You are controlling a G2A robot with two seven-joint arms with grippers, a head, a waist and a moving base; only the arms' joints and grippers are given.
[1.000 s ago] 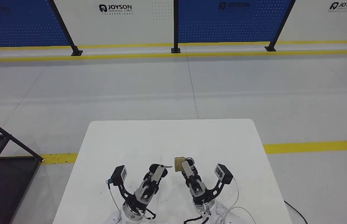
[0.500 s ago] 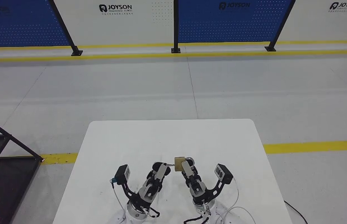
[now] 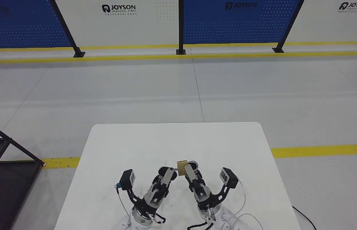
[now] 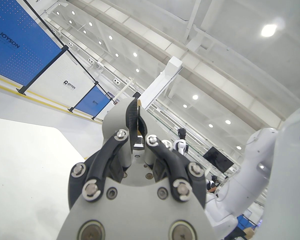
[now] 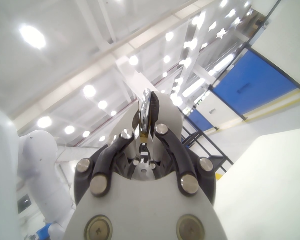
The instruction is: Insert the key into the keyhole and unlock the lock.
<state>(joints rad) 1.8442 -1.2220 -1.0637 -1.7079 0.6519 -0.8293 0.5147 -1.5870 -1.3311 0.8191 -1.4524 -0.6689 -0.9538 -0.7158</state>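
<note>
**A:** Where was the lock (image 3: 182, 167) found?

**B:** It was held above the near part of the surface (image 3: 167, 138), clamped in the right tool (image 5: 150, 104), whose pads were drawn in narrow on it. A brass body was seen from above. A bright, rounded chrome edge was seen between the pads in the right wrist view.

**A:** And the other arm?

**B:** The left tool (image 4: 136, 108) was pressed nearly flat on something thin. Only a tan sliver was visible at the tip, so it was probably the key (image 4: 139, 101), though that could not be confirmed. That tip was placed just beside the lock, on its left.

**A:** How was the lock judged to handle?

**B:** It was judged stiff and heavy for its size. Its polished metal could slip or twist between the pads once pushed on. A grip across the flat faces of the body was thought best, with the keyhole left free.

**A:** And the key?

**B:** It was judged light, rigid and thin. It was best taken by the bow, with the blade left bare and squared to the slot, since a tilted blade would likely be jammed.

**A:** Was the key judged to be in?

**B:** That could not be told, as the keyhole was hidden.
</note>
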